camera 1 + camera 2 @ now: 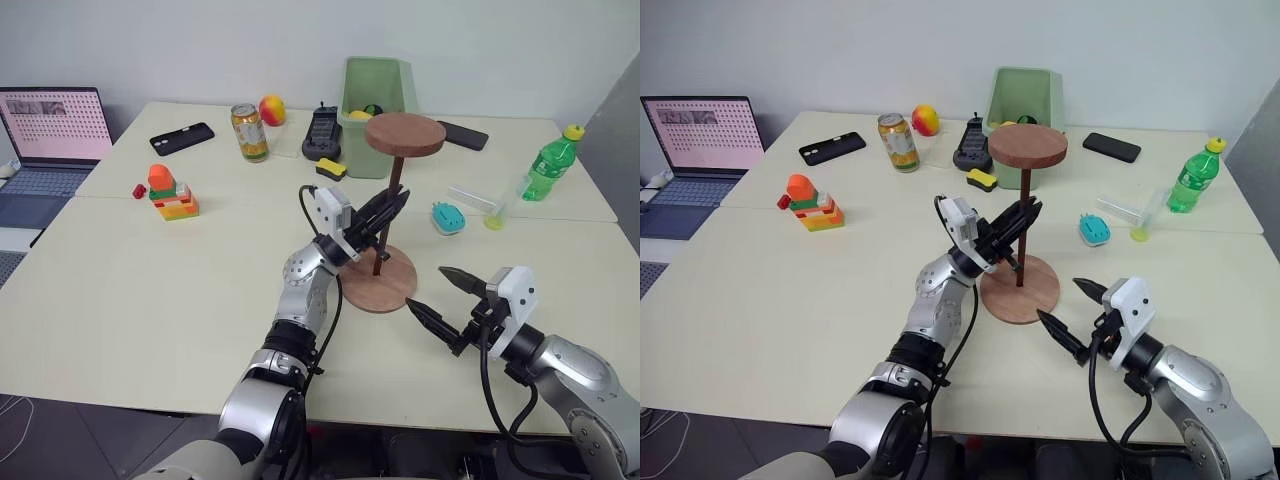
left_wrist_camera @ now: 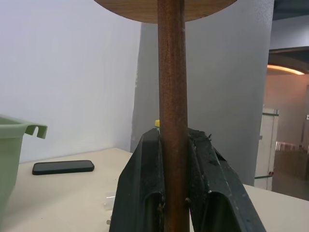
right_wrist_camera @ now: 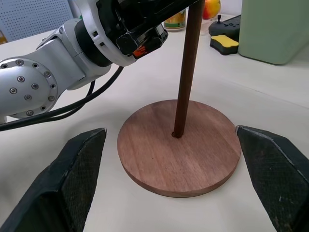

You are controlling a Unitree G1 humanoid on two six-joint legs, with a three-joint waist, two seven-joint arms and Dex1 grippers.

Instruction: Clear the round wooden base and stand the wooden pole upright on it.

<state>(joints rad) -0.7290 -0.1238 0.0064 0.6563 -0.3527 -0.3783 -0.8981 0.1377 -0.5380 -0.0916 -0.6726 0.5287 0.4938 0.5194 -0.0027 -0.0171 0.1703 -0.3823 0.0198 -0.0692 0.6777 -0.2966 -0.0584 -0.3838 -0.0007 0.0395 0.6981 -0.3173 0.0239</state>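
Your left gripper [image 1: 392, 207] is clamped on the pole [image 1: 388, 222] about halfway up the rod; in the left wrist view both black fingers [image 2: 145, 188] press the rod [image 2: 173, 111] from either side, w/ the rod running straight up between them. The pole stands upright, fixed disc at the top, above the gripper; its lower end sits at the centre of the base [image 1: 378, 283], which lies flat on the table [image 1: 150, 300] just below and slightly beyond that hand. The right wrist view shows the rod's foot [image 3: 177, 133] meeting the base [image 3: 178, 154] at a small centre hole; nothing else lies on the disc.

Your right gripper [image 1: 440, 292] hangs released, jaws spread wide, pointing at the base from the near-right side, close to its rim but apart from it. In the right wrist view its two fingers [image 3: 79, 169] frame the base, one on each side, neither touching.

Beyond the left hand, far side of the table: green bin [image 1: 378, 88], directly behind the pole's top disc; black remote-like device [image 1: 322, 133] w/ a yellow sponge [image 1: 331, 168] beside it; drink can [image 1: 249, 132]; red-yellow fruit [image 1: 271, 109]; dark phone [image 1: 181, 137]. Out to the left of that hand: stack of toy bricks [image 1: 172, 194]; further left, open laptop [image 1: 50, 150]. Beyond the right hand: small teal object [image 1: 448, 217], clear tube w/ yellow end [image 1: 478, 202], green bottle [image 1: 550, 164], second dark phone [image 1: 462, 134].
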